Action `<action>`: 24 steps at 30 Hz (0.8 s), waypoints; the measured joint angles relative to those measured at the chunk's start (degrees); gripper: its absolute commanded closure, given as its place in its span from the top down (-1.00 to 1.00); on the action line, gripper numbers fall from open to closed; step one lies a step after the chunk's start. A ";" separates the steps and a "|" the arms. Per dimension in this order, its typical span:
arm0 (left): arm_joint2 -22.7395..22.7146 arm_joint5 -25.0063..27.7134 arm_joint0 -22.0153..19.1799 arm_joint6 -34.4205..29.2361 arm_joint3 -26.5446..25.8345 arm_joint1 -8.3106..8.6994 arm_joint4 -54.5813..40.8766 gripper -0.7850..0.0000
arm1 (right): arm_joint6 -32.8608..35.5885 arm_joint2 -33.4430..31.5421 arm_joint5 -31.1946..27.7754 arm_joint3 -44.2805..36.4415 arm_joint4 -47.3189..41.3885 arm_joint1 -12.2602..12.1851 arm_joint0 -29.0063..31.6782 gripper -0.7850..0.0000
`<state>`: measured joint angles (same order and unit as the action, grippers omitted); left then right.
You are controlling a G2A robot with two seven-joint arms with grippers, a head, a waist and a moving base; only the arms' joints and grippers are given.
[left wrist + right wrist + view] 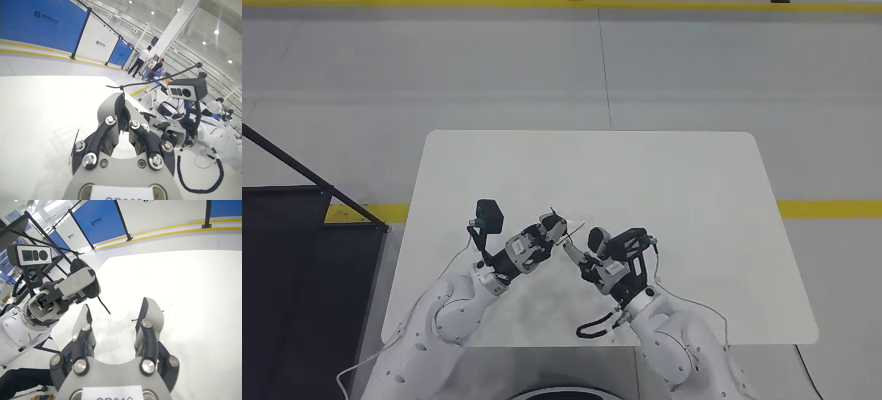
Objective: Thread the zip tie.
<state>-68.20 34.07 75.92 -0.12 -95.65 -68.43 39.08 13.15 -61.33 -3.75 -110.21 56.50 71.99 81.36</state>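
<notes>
My left gripper [123,101] is shut on a black zip tie [157,80], held up above the white table [682,190]. The strap runs between the pads, and a short end hangs out below them [103,306]. Just above the fingertips sits a small head [121,87] with a long strap passing through it and slanting away to a thickened end [198,65]. My right gripper [115,308] is open, with nothing between its fingers, close beside the left gripper [554,230] near the table's front middle. Both the right gripper [585,252] and the tie [572,228] appear from above.
A second black zip tie [74,144] lies flat on the table under the grippers, partly hidden behind a right finger [151,313]. A black frame [302,180] stands off the table's left side. The table's far half is bare white.
</notes>
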 measured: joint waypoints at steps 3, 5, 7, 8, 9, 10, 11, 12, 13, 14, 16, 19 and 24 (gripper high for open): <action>-0.01 -0.02 0.06 -0.10 -0.12 -0.03 0.27 -1.00 | -0.72 0.85 1.16 -0.12 2.37 0.15 0.01 -0.14; -0.02 -0.03 0.12 -0.08 -0.17 -0.05 0.38 -1.00 | -0.75 1.42 1.69 -0.13 3.53 0.25 -0.10 -0.16; -0.04 -0.03 0.15 -0.11 -0.21 -0.06 0.46 -1.00 | -0.72 1.85 2.11 -0.08 4.32 0.34 -0.22 -0.17; -0.08 -0.05 0.16 -0.16 -0.25 -0.07 0.54 -1.00 | -0.60 2.14 2.24 -0.03 4.77 0.40 -0.29 -0.19; -0.11 -0.09 0.18 -0.18 -0.28 -0.07 0.60 -1.00 | -0.44 2.34 2.24 0.00 5.06 0.43 -0.34 -0.22; -0.14 -0.13 0.21 -0.17 -0.31 -0.08 0.62 -1.00 | -0.31 2.50 2.18 0.03 5.24 0.46 -0.38 -0.29; -0.15 -0.17 0.25 -0.12 -0.33 -0.09 0.61 -1.00 | -0.19 2.63 2.07 0.06 5.33 0.49 -0.41 -0.35; -0.17 -0.19 0.29 -0.08 -0.35 -0.11 0.60 -1.00 | -0.11 2.72 1.98 0.09 5.45 0.53 -0.46 -0.47; -0.18 -0.19 0.31 -0.06 -0.36 -0.12 0.59 -1.00 | -0.11 2.75 1.97 0.11 5.54 0.55 -0.49 -0.55; -0.19 -0.19 0.32 -0.06 -0.35 -0.13 0.59 -1.00 | -0.13 2.78 1.96 0.11 5.61 0.58 -0.51 -0.70; -0.21 -0.15 0.33 -0.13 -0.32 -0.15 0.50 -1.00 | -0.32 2.83 1.81 0.03 5.53 0.64 -0.51 -0.92; -0.24 -0.07 0.29 -0.28 -0.16 -0.17 0.56 -1.00 | -0.48 2.89 1.44 0.05 5.40 0.71 -0.45 -0.97; -0.25 -0.08 0.24 -0.32 0.15 -0.23 0.50 -1.00 | -0.39 3.16 1.44 0.34 5.60 0.88 -0.65 -1.00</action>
<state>-68.45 33.99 76.15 -0.44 -95.50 -68.66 39.59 12.76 -58.16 -2.31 -109.87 62.10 72.87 80.71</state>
